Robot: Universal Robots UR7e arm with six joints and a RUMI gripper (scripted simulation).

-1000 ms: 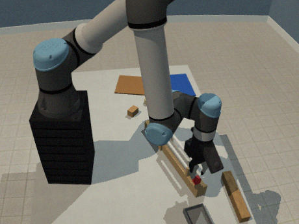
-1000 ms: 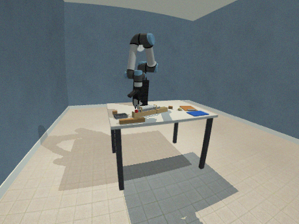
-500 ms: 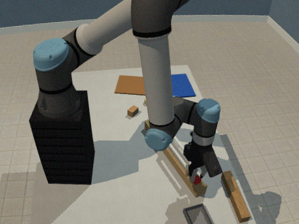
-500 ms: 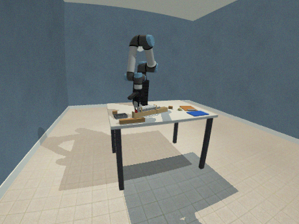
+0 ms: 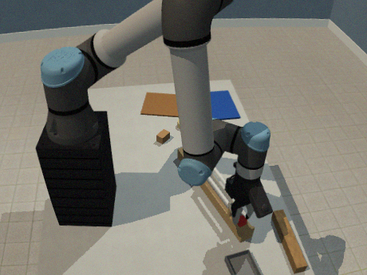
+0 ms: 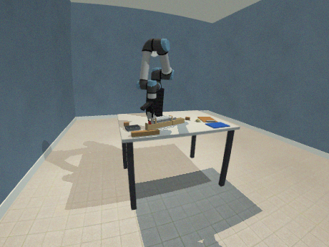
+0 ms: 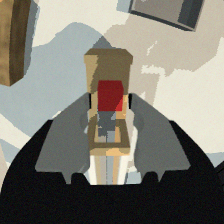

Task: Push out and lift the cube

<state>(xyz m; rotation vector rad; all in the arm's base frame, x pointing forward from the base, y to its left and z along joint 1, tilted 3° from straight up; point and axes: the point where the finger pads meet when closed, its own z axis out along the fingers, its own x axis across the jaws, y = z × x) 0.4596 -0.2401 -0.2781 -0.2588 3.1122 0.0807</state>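
The red cube (image 5: 242,221) (image 6: 149,122) (image 7: 110,95) sits on the short ledge, outside the end frame (image 7: 108,146) of the wooden channel (image 5: 219,203) (image 6: 161,124). The raised lip (image 7: 108,54) stands beyond it. Pale rails roof the channel behind the frame. My gripper (image 5: 241,216) (image 7: 109,94) points down over the ledge, partly open. In the wrist view one fingertip is on each side of the cube, with a visible gap on both sides. A grey patch lies between cube and frame; I cannot tell what it is.
A loose wooden bar (image 5: 292,246) (image 6: 144,133) (image 7: 11,42) lies beside the ledge end. A dark tray (image 6: 132,127) lies beyond the lip. A small wooden block (image 5: 163,136) (image 6: 187,118), an orange mat (image 5: 159,104) and a blue mat (image 5: 225,104) (image 6: 217,125) are farther off.
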